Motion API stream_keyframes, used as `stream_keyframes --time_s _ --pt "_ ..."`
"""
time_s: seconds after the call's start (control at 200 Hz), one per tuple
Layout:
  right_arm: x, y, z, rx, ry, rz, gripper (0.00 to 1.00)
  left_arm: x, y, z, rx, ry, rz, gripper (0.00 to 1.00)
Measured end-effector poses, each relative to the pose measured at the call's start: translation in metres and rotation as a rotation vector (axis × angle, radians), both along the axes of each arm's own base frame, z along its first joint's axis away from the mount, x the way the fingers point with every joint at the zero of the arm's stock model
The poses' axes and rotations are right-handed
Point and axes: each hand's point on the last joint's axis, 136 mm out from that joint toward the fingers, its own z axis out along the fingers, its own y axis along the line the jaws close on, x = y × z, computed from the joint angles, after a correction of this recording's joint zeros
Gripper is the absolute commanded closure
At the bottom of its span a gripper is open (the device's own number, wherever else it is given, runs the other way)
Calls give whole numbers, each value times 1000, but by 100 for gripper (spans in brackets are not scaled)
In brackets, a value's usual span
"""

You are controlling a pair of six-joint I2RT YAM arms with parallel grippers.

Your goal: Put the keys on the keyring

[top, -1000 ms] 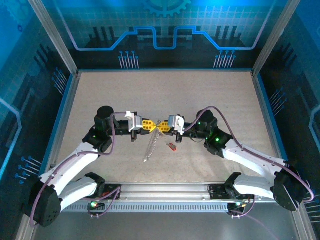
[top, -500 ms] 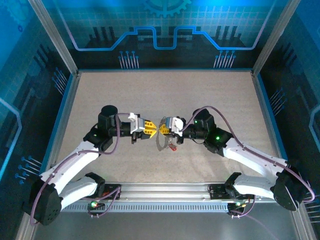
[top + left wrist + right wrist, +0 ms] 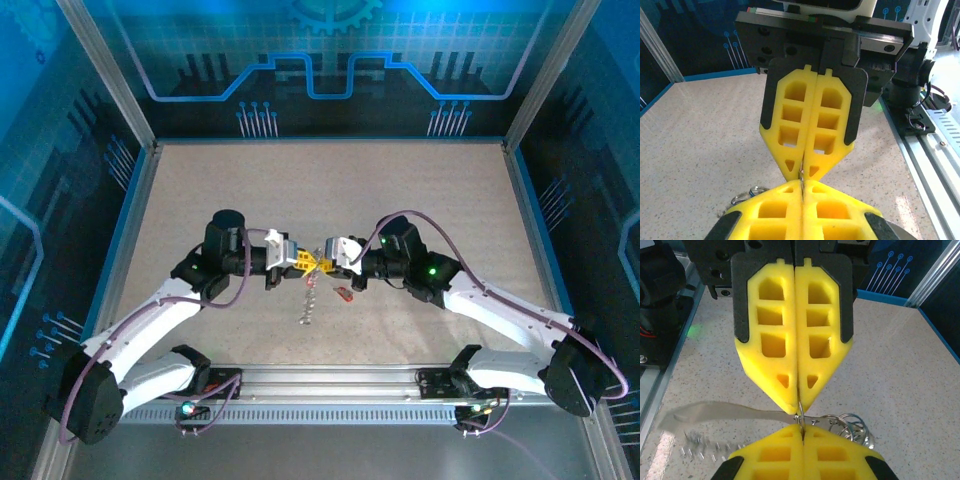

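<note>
My left gripper (image 3: 307, 263) and right gripper (image 3: 323, 264) meet tip to tip above the middle of the table. Both are shut on the same thin wire of the keyring (image 3: 309, 300), whose silvery, chain-like rest hangs below them toward the near edge. In the left wrist view my own gripper (image 3: 802, 184) pinches the keyring wire (image 3: 803, 174) against the opposite tips. Seen from the right wrist, that gripper (image 3: 802, 429) grips the wire too, with coiled rings (image 3: 852, 424) dangling just to the right. One red-headed key (image 3: 343, 292) lies on the table under the right gripper.
The speckled table (image 3: 420, 200) is bounded by a blue rim and dark walls on three sides. An aluminium rail (image 3: 330, 385) with both arm bases runs along the near edge. The two arms reach inward from left and right.
Half a second ago the left gripper stood slightly open and apart from the right. It has since moved down and shut on the keyring again. The ring now hangs longer below the tips.
</note>
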Motion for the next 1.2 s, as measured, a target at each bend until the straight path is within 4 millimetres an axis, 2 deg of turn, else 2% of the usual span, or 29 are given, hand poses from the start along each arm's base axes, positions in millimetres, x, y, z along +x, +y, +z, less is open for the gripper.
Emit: stream_keyframes --time_s 0.135,0.31,0.435,0.775,0.82,0.855,1.061,1.201 --pt "0 0 0 -1 1 0 100 2 0 -1 23 -19 10 100" --pt "0 -1 -1 -2 2 0 100 4 0 -4 51 -40 35 95" --pt "0 -1 -1 0 1 0 100 6 2 -5 66 -50 56 100" --pt "0 -1 1 14 -12 0 100 7 2 -7 84 -54 78 100" --pt "-1 -1 1 22 -16 -1 84 7 2 -7 83 -54 76 100" --pt "-2 -2 1 30 -17 0 80 5 2 -7 82 -60 68 100" --pt "-6 -7 15 123 -50 22 75 -1 1 2 18 -97 55 100" --pt "-7 -10 15 156 -38 30 72 -3 -2 8 -41 -93 45 100"
